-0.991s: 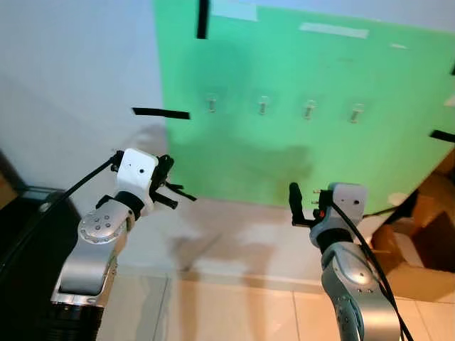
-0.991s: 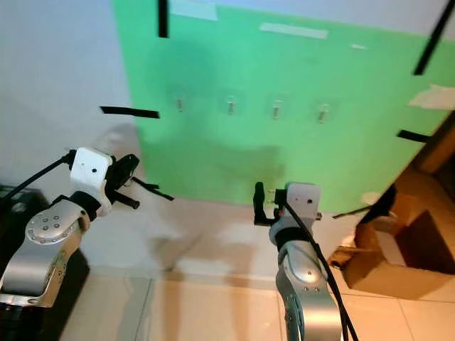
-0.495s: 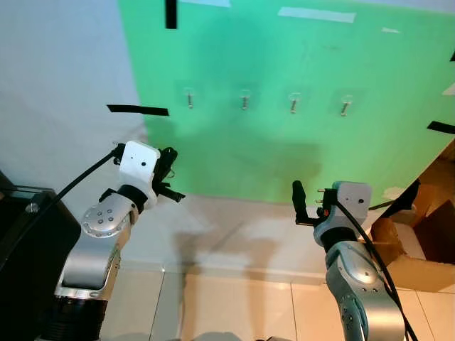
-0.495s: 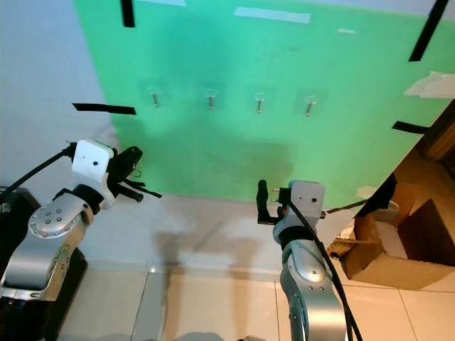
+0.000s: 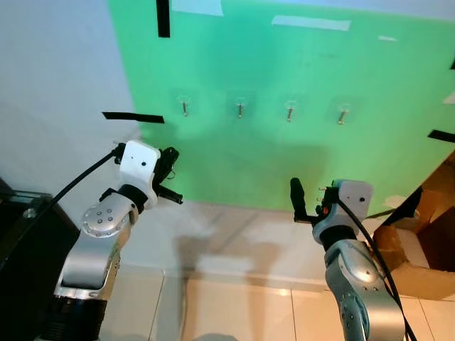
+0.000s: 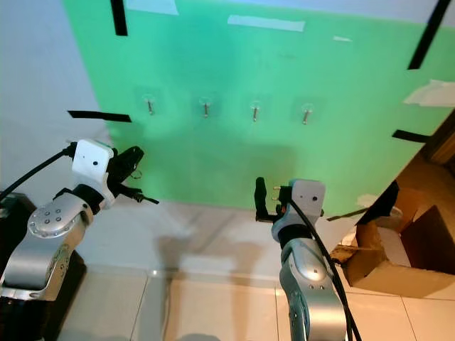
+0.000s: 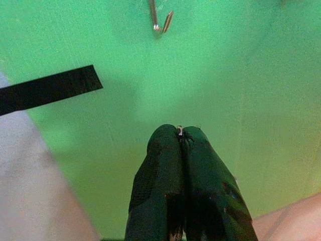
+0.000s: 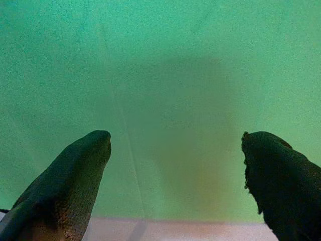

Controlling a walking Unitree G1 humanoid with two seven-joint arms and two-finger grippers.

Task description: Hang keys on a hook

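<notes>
Setting: we face a green panel fixed to a pale wall, above a tiled floor.
Hooks: four small metal hooks sit in a row across the panel; the leftmost hook lies above and a little to the right of our left gripper. In the left wrist view that hook hangs ahead of the fingertips, apart from them.
Left gripper: our left gripper is raised at the panel's lower left edge, its fingers pressed together.
Keys: a small ring hangs by the left fingers, and in the wrist view a glint of metal shows at the pinched tips; we cannot make out the keys themselves.
Right gripper: our right gripper is held up near the panel's lower edge, below the two right-hand hooks, its fingers spread wide with nothing between them.
Tape: a black tape strip lies across the panel's left edge, just above the left gripper.
Box: a cardboard box stands at the right, on the floor.
</notes>
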